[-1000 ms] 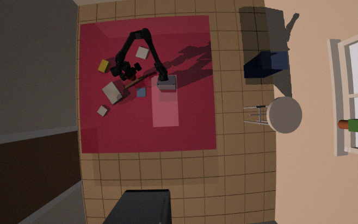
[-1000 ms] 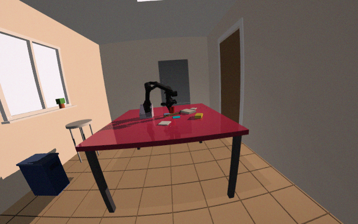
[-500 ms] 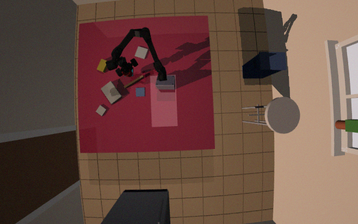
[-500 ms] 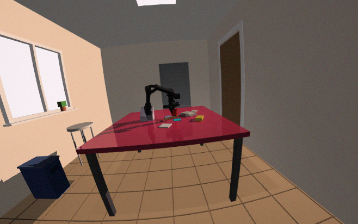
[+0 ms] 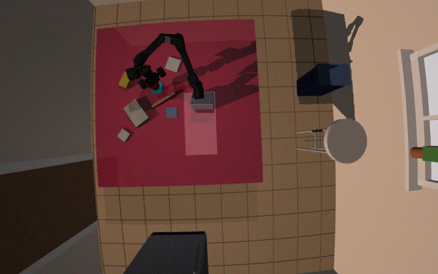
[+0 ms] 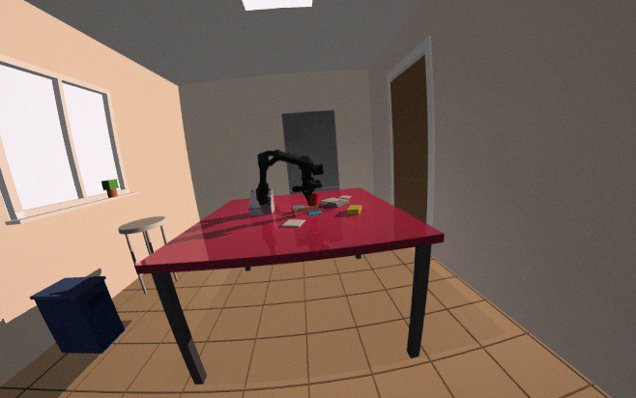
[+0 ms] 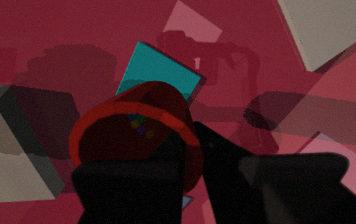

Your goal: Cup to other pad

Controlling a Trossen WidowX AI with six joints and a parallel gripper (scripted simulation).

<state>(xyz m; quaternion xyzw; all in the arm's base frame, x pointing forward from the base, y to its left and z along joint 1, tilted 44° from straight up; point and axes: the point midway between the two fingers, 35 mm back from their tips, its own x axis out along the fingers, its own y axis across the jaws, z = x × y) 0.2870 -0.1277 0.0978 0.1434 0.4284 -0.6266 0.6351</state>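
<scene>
The red cup (image 7: 135, 132) is hanging in the claw (image 7: 187, 150), upright or nearly so, with its open mouth facing the wrist camera. A few small marbles (image 7: 139, 124) are sitting at the bottom of it, blue, green and yellowish ones among them. The claw is squeezing almost fully closed on the cup's wall: one dark finger is showing inside the rim and the other outside, on the cup's right side as the wrist camera sees it.

Just below and behind the cup, the teal pad (image 7: 159, 70) is lying flat on the red table (image 7: 60, 25), and the cup's far edge is overlapping the pad's near corner in the wrist view. From above, the cup (image 5: 154, 85) is appearing right beside the teal pad (image 5: 158, 88), partly under the dark claw (image 5: 150, 80). From the side view the cup (image 6: 313, 198) is sitting slightly above the table (image 6: 251, 241), near the teal pad (image 6: 314, 213).

Farther out, a blue pad (image 5: 172, 112) is lying nearer the arm's grey base (image 5: 202, 100), well apart from the cup. A wooden stick (image 5: 164, 99) is lying between the two pads. A yellow block (image 5: 124, 80), a large beige box (image 5: 136, 112) and two smaller beige blocks (image 5: 172, 64) (image 5: 123, 134) are scattered around.
</scene>
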